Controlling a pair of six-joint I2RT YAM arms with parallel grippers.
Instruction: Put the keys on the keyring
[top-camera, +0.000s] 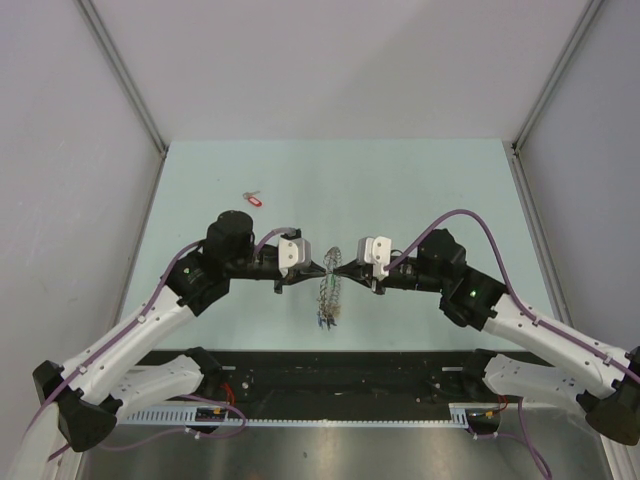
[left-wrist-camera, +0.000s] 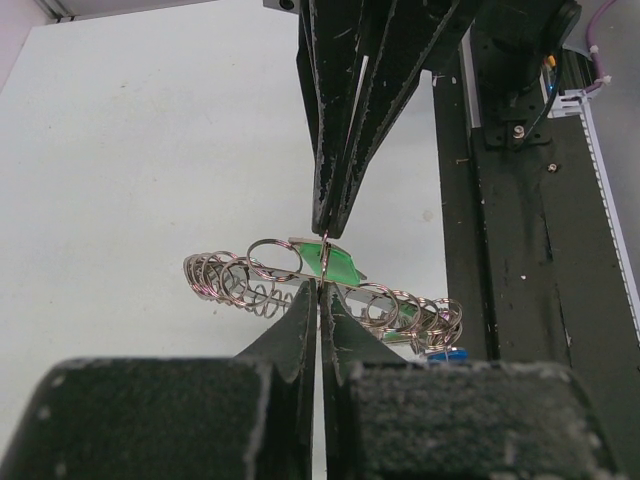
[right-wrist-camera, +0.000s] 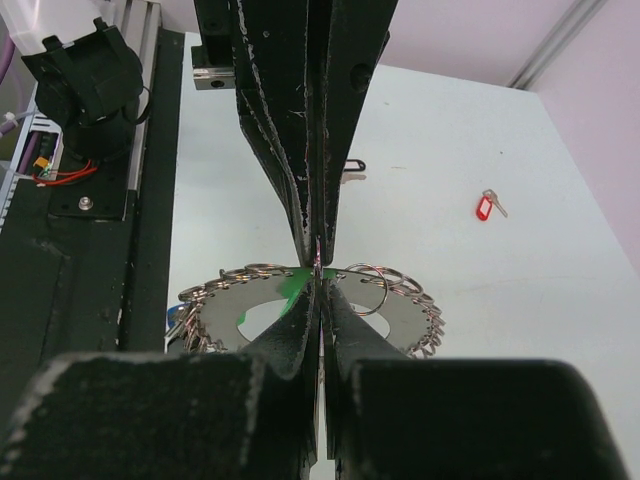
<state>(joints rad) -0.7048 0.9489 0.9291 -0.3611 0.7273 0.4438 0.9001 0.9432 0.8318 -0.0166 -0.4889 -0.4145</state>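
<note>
The pale bench (top-camera: 400, 180) carries everything. Two arms work over it, the left arm (top-camera: 150, 320) and the right arm (top-camera: 530, 325). They meet nose to nose above the middle of the near edge.

Between them hangs the keyring (top-camera: 328, 297), tilted and apparently lifted off the bench. Both pairs of jaws are pressed together, with their tips at one spot on its upper rim. The left jaws look clamped on the rim itself. Whether the right jaws pinch the rim or a small ring there, I cannot tell. The green key (left-wrist-camera: 338, 265) lies against the keyring right at that spot.

The red key (top-camera: 254, 199) lies loose towards the far left corner, well apart from the arms. A black key (right-wrist-camera: 350, 167) lies on the bench beyond the jaws, half hidden.

The two sets of tips are almost touching. A small sideways pull by either arm could twist the keyring out of the grip and drop it. It could also make the green key slip off if it is not fully threaded.

Count:
- one bench
- two arms
- one keyring
- three keys I can tell apart: green, red and black

The small rings and tagged keys bunched on the keyring are too crowded to count.
</note>
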